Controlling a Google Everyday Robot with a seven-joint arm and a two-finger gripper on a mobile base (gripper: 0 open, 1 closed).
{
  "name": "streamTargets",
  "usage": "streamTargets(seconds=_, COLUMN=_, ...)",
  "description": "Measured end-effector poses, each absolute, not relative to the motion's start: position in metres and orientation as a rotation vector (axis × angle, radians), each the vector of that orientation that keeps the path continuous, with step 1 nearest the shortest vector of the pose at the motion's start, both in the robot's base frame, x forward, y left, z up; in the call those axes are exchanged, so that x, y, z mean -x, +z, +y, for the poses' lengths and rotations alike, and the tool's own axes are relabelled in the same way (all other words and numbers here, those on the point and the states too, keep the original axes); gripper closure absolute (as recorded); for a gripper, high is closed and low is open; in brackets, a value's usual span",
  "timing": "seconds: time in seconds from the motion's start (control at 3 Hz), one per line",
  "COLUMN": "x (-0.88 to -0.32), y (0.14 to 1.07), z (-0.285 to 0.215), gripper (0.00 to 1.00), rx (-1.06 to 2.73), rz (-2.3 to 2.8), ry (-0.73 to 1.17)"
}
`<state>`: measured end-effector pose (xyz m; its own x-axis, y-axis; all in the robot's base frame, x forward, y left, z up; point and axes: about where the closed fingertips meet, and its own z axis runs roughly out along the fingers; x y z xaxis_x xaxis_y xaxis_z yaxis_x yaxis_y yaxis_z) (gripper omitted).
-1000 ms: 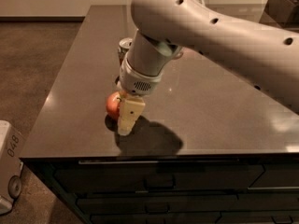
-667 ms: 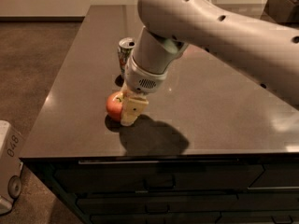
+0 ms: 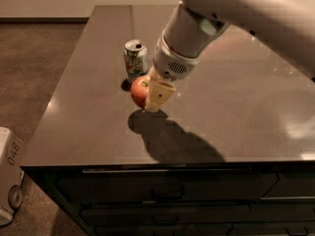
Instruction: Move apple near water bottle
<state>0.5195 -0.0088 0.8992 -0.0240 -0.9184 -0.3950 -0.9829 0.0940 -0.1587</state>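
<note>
Compared with a second ago, hand (image 3: 147,98) and apple (image 3: 138,88) are sitting farther back over the desk (image 3: 74,127), closer to the can (image 3: 135,58). Hand is grasping the apple: one cream finger (image 3: 160,94) is pressing its right side, the other is hidden. Apple is apparently hanging clear of the desk, its shadow (image 3: 147,124) lying below the hand. Can is standing upright just beyond the hand, to its left.
</note>
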Motion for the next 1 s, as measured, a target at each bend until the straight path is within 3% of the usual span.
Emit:
streamTargets(seconds=0.33, x=-0.546, y=0.929, z=-0.051, gripper=1.00, rx=1.722, rz=2.054, ry=0.127)
streamTargets(seconds=1.0, x=-0.611, y=0.939, z=-0.134, gripper=1.00, rx=1.401, rz=2.253, ry=0.022)
